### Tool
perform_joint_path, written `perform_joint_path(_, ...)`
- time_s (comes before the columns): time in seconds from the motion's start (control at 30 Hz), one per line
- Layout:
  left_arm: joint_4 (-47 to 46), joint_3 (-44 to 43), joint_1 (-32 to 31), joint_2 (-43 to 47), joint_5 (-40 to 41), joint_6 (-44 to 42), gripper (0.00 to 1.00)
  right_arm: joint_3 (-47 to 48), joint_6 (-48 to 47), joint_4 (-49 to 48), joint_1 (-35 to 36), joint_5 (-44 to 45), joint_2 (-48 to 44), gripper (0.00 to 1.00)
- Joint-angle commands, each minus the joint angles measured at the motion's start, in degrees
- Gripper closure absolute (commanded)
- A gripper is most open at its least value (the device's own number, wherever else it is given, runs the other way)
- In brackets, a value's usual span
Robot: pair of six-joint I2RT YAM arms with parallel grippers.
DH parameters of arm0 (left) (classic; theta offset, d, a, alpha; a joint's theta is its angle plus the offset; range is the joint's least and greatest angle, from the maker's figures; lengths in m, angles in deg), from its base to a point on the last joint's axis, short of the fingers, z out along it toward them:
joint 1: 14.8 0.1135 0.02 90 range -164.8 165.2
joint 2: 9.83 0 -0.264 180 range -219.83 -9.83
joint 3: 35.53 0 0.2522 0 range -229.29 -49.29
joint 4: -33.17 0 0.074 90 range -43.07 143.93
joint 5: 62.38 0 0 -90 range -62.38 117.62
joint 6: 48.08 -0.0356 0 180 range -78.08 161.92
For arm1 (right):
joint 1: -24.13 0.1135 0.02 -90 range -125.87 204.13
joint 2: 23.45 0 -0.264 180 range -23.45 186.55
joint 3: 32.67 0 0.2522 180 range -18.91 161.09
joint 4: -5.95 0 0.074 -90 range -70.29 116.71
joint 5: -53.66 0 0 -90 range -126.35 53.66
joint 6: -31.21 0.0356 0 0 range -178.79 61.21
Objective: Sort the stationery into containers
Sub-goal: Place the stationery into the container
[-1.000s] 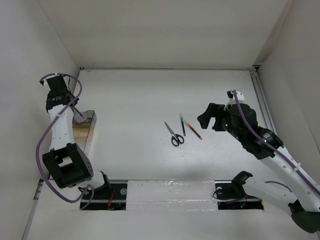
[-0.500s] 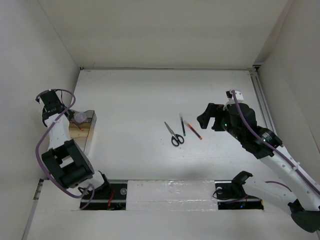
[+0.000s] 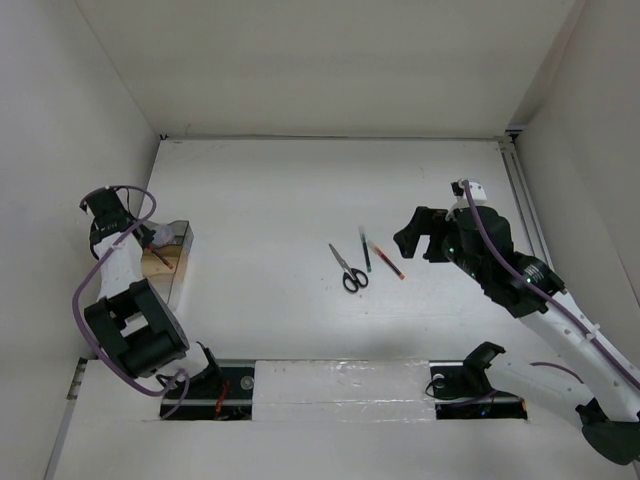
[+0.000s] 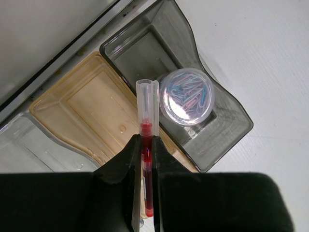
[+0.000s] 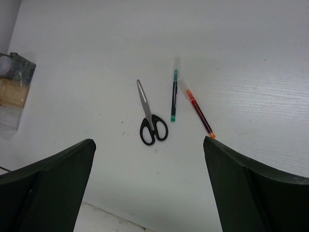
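My left gripper (image 4: 146, 140) is shut on a red pen (image 4: 146, 104) with a clear cap, holding it over the tan container (image 4: 82, 104). Beside it, the grey container (image 4: 219, 137) holds a round translucent tub (image 4: 187, 96) of paper clips, and a clear container (image 4: 29, 145) lies on the other side. In the top view the left gripper (image 3: 153, 240) hangs over the containers (image 3: 165, 262) at the left wall. Black-handled scissors (image 3: 349, 270), a green pen (image 3: 365, 250) and a red pen (image 3: 388, 260) lie mid-table. My right gripper (image 3: 412, 238) is open and empty, just right of them.
In the right wrist view the scissors (image 5: 151, 121), green pen (image 5: 174, 95) and red pen (image 5: 199, 110) lie side by side on the white table, with the containers (image 5: 12, 92) at the far left edge. Walls close in the table's left, back and right sides.
My left wrist has swung towards the near side, bringing the held pen from beside the grey container to over the tan one. The right arm has barely moved.
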Motion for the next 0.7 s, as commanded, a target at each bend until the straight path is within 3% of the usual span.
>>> perform_joint_path(0.0, -1.5, 1.1, 0.1, 2.9, -1.0, -0.6, 1.0, 0.4, -0.9, -3.0, 0.1, -0.5, -1.3, 0.0)
perform_joint_path(0.67, -3.0, 4.1, 0.1, 5.0, -1.5, 3.6, 1.0, -0.2, -1.4, -3.0, 0.6, -1.0, -2.3, 0.0)
